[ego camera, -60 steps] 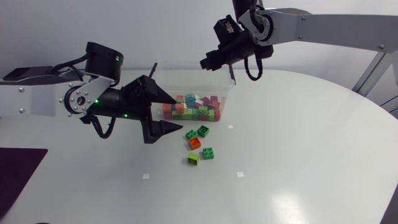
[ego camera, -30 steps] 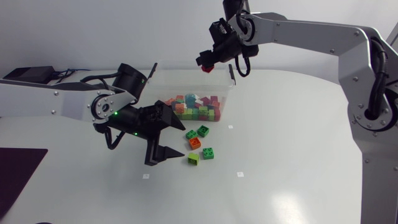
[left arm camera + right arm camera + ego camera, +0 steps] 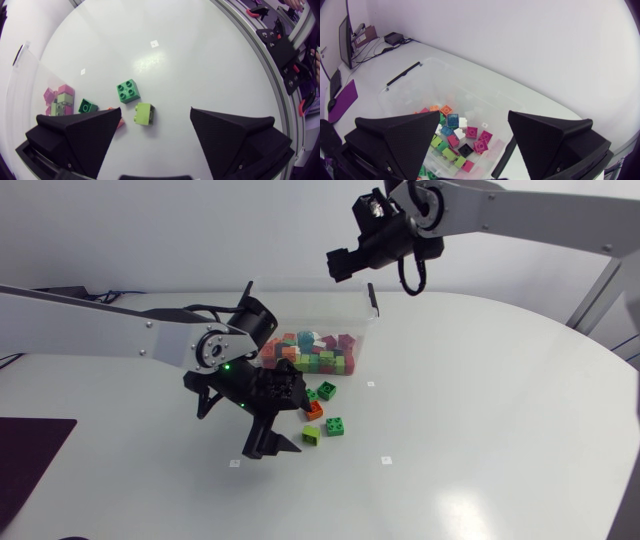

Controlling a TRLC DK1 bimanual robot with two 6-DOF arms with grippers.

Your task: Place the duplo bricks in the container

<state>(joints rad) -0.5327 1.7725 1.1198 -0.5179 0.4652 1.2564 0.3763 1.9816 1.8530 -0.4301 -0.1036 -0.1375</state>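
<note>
My left end effector point(image 3: 288, 420) is low over the white worktop point(image 3: 480, 410), just in front of the clear container point(image 3: 366, 330). Its two fingers are spread wide and hold nothing.

From above, I see five loose bricks in a small group on the worktop, close to the container's front wall. They are two dark green bricks point(image 3: 327, 391), an orange brick point(image 3: 314, 409), a green brick point(image 3: 334, 425) and a lime brick point(image 3: 311, 435). My left end effector is right beside them.

In the left wrist view, the lime brick point(image 3: 144, 113) lies on the worktop between the fingers of the left end effector point(image 3: 156, 112). It is closer to the finger on the container's side, and I can see a gap on both sides of it. The green brick point(image 3: 128, 91) sits a little ahead of it. One dark green brick point(image 3: 87, 106) is just ahead of that same finger, and the orange brick point(image 3: 116, 120) peeks out from behind it.

My right end effector point(image 3: 340, 265) hangs high above the back of the container. Its fingers are wide apart too, with nothing in them. In the right wrist view, the right end effector point(image 3: 474, 117) looks down into the container point(image 3: 420, 90). Inside is a pile of bricks point(image 3: 455, 137) in pink, green, orange, blue and white. A black clip point(image 3: 372, 300) sits on the container's end.
</note>
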